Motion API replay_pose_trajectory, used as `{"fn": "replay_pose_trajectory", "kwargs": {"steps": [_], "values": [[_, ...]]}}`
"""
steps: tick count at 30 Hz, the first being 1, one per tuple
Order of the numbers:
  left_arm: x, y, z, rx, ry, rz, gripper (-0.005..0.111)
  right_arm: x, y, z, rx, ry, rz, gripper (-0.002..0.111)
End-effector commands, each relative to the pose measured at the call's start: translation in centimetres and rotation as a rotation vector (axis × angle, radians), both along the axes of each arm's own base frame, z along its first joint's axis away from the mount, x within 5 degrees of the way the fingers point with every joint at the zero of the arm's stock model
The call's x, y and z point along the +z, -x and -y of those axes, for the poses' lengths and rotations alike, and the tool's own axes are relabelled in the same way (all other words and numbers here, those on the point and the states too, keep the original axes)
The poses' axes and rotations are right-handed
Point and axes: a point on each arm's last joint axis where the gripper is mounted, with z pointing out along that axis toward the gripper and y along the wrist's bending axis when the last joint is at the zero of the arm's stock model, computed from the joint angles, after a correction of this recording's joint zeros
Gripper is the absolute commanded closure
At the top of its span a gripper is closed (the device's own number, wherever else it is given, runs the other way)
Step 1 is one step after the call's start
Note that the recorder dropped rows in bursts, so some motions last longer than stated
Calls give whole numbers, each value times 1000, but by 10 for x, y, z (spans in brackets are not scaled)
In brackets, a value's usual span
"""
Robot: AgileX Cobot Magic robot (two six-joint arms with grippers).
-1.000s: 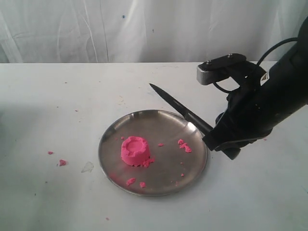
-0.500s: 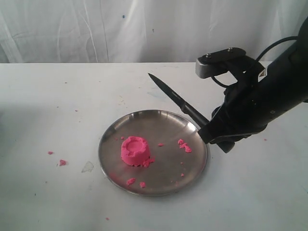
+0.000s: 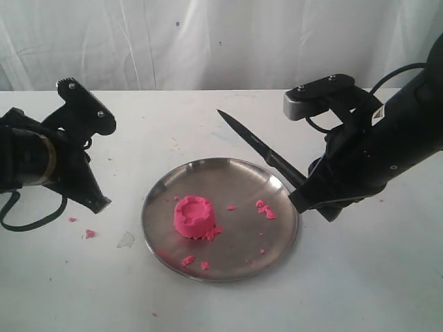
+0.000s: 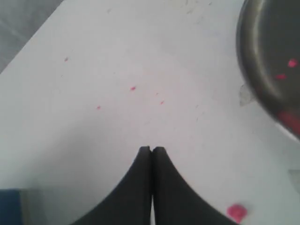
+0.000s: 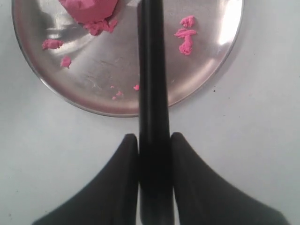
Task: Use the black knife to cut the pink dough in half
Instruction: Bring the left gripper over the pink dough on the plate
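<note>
From my exterior view, the right gripper grips the black knife by its handle, blade pointing up and away over the far rim of the steel plate; the pink dough, one squat mound with a dented top, sits left of centre on the plate, clear of the blade and well apart from the gripper. My right wrist view adds what the exterior cannot: the two fingers pressed against either side of the knife, which runs out across the plate with the dough just beside the blade's line at the picture's edge, and crumbs on the other side. My left wrist view shows the left gripper with fingertips together, empty, over the white table, the plate rim off to one side and the dough out of frame.
</note>
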Motion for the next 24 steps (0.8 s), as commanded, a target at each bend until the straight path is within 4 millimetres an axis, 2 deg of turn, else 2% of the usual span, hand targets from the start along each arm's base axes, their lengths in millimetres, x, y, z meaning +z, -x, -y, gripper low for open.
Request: {"fn": "replay_pose_trajectory", "kwargs": {"steps": [1, 3, 4, 9, 16, 24], "values": [[-4, 6, 19, -9, -104, -431, 107, 2, 0, 0, -9, -10, 26, 108], [-4, 9, 37, -139, -31, -624, 107, 2, 0, 0, -9, -10, 26, 108], [-4, 9, 45, -199, 16, -668, 107, 2, 0, 0, -8, -9, 24, 108], [-7, 6, 68, -420, 146, -649, 107, 1, -1, 2, 2, 17, 34, 108], [-24, 1, 75, -458, 157, -691, 107, 2, -2, 2, 4, 26, 50, 108], [-49, -22, 82, -435, 159, -572, 107, 2, -3, 2, -15, 14, 58, 108]]}}
